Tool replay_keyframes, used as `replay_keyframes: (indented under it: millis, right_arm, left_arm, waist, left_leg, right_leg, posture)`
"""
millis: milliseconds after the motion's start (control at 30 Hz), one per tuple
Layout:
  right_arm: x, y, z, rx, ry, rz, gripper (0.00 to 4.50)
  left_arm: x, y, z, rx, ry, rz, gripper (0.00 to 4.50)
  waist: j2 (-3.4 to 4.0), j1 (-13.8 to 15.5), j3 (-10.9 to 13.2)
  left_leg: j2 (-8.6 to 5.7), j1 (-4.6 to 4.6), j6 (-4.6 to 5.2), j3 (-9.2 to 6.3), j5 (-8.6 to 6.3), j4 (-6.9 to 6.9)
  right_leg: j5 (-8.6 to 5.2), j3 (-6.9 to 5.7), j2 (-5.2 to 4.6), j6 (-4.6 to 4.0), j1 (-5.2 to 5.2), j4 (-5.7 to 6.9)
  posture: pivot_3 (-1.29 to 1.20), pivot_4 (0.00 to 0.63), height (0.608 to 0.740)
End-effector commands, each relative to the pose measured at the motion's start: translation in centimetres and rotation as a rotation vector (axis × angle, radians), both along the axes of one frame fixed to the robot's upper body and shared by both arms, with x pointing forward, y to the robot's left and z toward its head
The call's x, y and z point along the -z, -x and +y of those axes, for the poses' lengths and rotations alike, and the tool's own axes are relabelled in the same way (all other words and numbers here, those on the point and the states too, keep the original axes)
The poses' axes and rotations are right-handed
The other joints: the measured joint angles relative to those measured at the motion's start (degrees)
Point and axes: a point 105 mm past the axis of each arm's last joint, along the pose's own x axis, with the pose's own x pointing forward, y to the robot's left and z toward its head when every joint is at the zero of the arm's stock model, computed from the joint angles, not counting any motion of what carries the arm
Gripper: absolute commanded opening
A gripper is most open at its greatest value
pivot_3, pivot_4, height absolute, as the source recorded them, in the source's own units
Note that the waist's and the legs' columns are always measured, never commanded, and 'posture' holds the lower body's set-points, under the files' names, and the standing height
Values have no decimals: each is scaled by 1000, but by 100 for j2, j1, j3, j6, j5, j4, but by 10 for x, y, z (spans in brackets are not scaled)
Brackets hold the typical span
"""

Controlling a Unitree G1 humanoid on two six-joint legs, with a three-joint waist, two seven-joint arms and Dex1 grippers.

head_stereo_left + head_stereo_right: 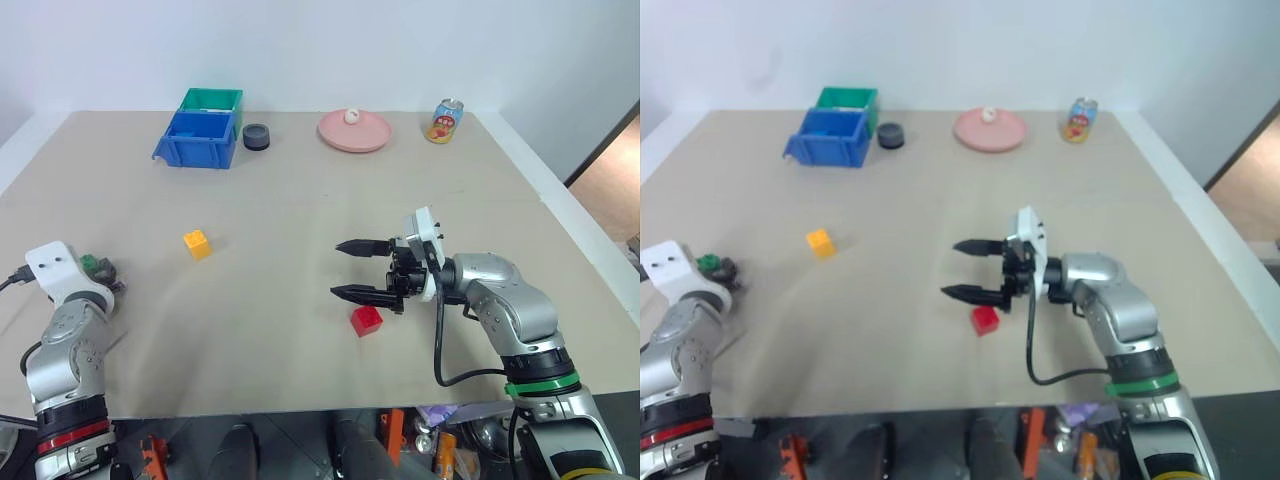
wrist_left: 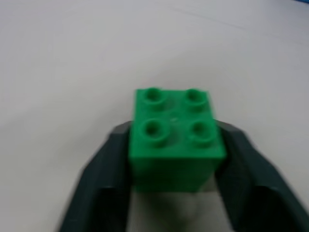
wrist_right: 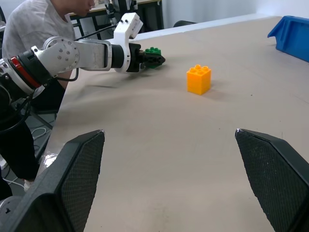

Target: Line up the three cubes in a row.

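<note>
At the table's near left edge, the left gripper (image 2: 171, 159) is clamping the green cube (image 2: 173, 137) squarely between its two fingers, studs facing up, the block sitting at or just above the tabletop; which of the two cannot be told. Toward the middle, the red cube (image 1: 366, 320) is lying on the table (image 1: 300, 210) just beside and below the right gripper (image 1: 360, 270), which is hovering with its jaws spread wide and holding nothing. Farther in, the yellow cube (image 1: 197, 243) is resting alone, between the two arms. Beyond it, blue and green bins (image 1: 200, 130), a dark round object (image 1: 256, 136), a pink plate (image 1: 355, 130) and a can (image 1: 445, 120) are lining the far edge.

With three blocks well apart, the green one probably needs lifting clear before travelling, keeping it level, then setting down close to the yellow cube along a line the red one can join.
</note>
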Motion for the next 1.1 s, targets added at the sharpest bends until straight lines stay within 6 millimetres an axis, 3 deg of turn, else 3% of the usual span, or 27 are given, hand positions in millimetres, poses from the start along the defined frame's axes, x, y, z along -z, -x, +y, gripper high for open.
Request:
replay_keyframes:
  millis: [33, 200, 333, 467, 533, 633, 833, 1100]
  right_arm:
    - [-11, 2, -2, -1, -6, -57, 4500]
    - [-11, 1, -1, -2, 0, -61, 4500]
    - [-13, 0, -3, -5, 9, -63, 4500]
    - [-16, 2, -12, -16, 26, -52, 4500]
    - [-17, 3, -21, -11, 46, -52, 4500]
    - [-19, 2, -29, -1, 59, -55, 4500]
    - [-39, 0, -51, 57, 24, -69, 4500]
    - [-35, 6, -53, 74, 40, -66, 4500]
  left_arm:
    - [-8, 2, -1, -2, -31, -28, 1347]
    - [-18, -5, -18, 107, -90, -55, 1354]
    - [-51, -13, -56, 391, -320, -171, 1354]
    - [-66, -3, -81, 668, -455, -247, 1354]
    - [-62, 9, -94, 851, -528, -249, 1354]
    - [-62, 18, -104, 968, -496, -292, 1354]
    - [-61, 39, -153, 1327, -471, -344, 1354]
    - [-38, 57, -207, 1653, -422, -326, 1354]
  waist:
    - [0, 0, 0]
    - [0, 0, 0]
    - [-3, 8, 2]
    - [-3, 4, 2]
    - [0, -7, 3]
    - [1, 1, 3]
    - [1, 6, 3]
    - [2, -3, 4]
  left_leg:
    - [0, 0, 0, 0, 0, 0]
    - [0, 1, 0, 0, 0, 0]
    - [-1, 0, -2, 0, 1, 0]
    - [0, -1, -3, 2, 1, -6]
    - [1, -1, -3, 4, 1, -16]
    - [2, 1, -3, 14, 1, -33]
    - [2, -2, -2, 14, 1, -32]
    - [4, -1, -2, 13, 1, -32]
  right_leg:
    - [0, 0, 0, 0, 0, 0]
    - [0, 0, 0, 0, 0, 0]
    - [0, 0, 0, -1, -1, 0]
    - [-2, 1, -1, -4, -3, -4]
    - [-4, 1, -2, -7, -7, -8]
    - [-11, 6, -7, -14, -16, -10]
    - [-14, 5, -7, -13, -16, -12]
    - [-13, 6, -4, -13, -16, -12]
  posture:
    - [0, 150, 736]
    - [0, 150, 736]
    - [0, 150, 736]
    - [0, 150, 736]
    - [0, 150, 736]
    - [0, 150, 736]
    - [0, 150, 736]
    - [0, 150, 736]
